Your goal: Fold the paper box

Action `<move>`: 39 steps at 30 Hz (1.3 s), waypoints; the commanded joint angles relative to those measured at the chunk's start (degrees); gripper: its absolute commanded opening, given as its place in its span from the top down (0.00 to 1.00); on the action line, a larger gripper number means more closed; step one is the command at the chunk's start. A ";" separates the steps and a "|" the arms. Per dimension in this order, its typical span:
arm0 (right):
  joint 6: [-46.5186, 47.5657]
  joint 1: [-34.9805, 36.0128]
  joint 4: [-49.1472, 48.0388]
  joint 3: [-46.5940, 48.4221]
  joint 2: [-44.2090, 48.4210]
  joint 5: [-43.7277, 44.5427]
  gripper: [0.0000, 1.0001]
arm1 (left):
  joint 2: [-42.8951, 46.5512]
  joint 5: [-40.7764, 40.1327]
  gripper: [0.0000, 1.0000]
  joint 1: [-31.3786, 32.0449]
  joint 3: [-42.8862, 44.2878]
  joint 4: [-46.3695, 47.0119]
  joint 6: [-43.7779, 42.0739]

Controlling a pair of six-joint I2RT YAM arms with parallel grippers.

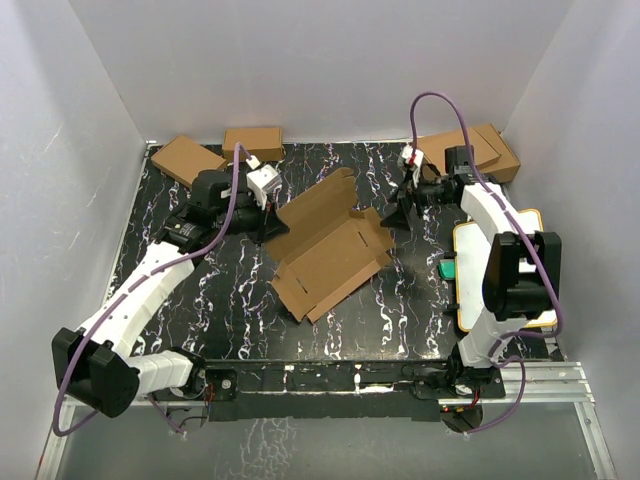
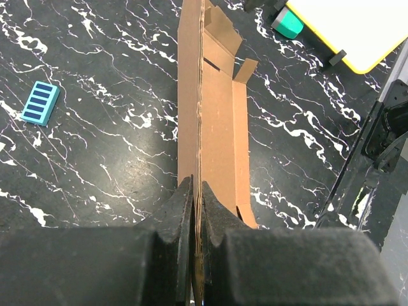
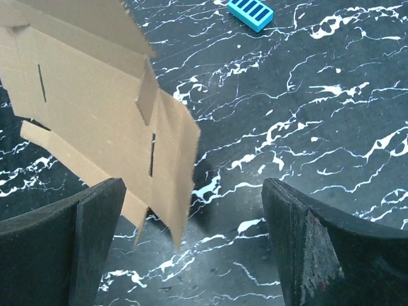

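Nearest the left wrist camera, the left end effector point(image 2: 196, 191) is pressed together on one edge of the paper box point(image 1: 330, 250), with cardboard pinched between both fingers. The paper box is an open, creased sheet in the middle of the bench point(image 1: 400, 310), far panel raised, flaps loose. The right end effector point(image 3: 191, 185) stands spread wide just beside the sheet's right end, gripping nothing. A small blue block point(image 3: 250, 13) lies apart.

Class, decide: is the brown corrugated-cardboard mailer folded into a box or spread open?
Mostly spread: the brown corrugated-cardboard mailer lies open, flaps and slot showing; the left pincer pinches one raised panel.
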State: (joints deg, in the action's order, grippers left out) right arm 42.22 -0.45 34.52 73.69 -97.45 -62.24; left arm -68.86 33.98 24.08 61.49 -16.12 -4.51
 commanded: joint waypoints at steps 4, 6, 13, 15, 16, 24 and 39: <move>6.00 3.81 4.25 8.90 -7.38 -3.57 0.11 | -0.31 2.04 1.00 -0.17 4.81 -2.59 -3.00; 6.03 4.57 4.68 8.40 -7.78 -3.58 0.12 | -0.54 2.02 1.00 -0.17 5.65 -3.21 -3.58; 7.47 4.96 10.21 12.40 -11.34 -3.61 0.38 | -1.54 2.20 1.00 -0.17 7.91 -5.39 -5.50; 8.87 4.98 13.24 14.60 -12.50 -4.20 0.49 | -1.96 2.18 1.00 -0.17 8.48 -5.90 -5.76; 9.59 4.94 14.37 15.16 -12.89 -4.55 0.57 | -2.13 2.23 1.00 -0.17 8.72 -6.01 -5.91; 8.81 4.93 12.94 14.10 -11.35 -6.24 0.92 | -2.95 1.25 1.00 -0.17 10.28 -5.81 -5.30; -32.18 9.04 -63.80 -12.62 0.76 9.74 0.92 | -9.21 3.77 1.00 -0.22 20.72 -10.07 -6.08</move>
State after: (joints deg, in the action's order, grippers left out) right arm 19.64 6.39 -3.90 66.11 -97.91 -56.31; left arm -76.86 34.61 24.05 79.70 -24.29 -10.07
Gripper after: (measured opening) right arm 0.091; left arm 0.013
